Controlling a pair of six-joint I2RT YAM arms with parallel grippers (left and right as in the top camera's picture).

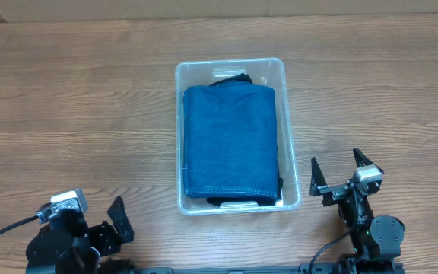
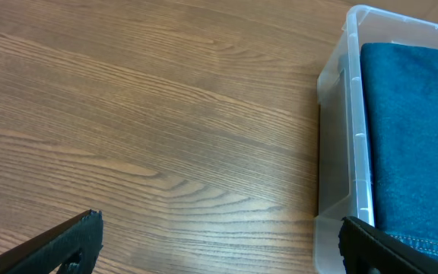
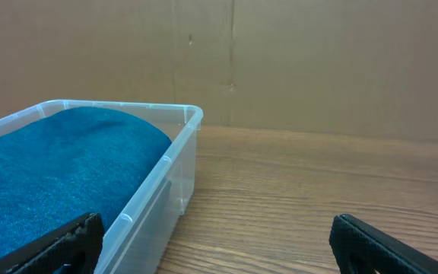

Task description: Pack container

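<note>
Fingers (image 2: 71, 240) of the left pincer (image 2: 223, 247) are spreading wide apart over bare table (image 1: 74, 99) at the near left corner, gripping nothing. The container (image 1: 179, 137) is sitting at the table's middle. A folded blue denim cloth (image 1: 230, 141) is lying inside and filling most of it, with something dark (image 1: 230, 78) peeking out at its far and near ends. The right pincer (image 1: 340, 169) is waiting near the container's near right corner, not touching it, its fingers likewise splayed and empty.
</note>
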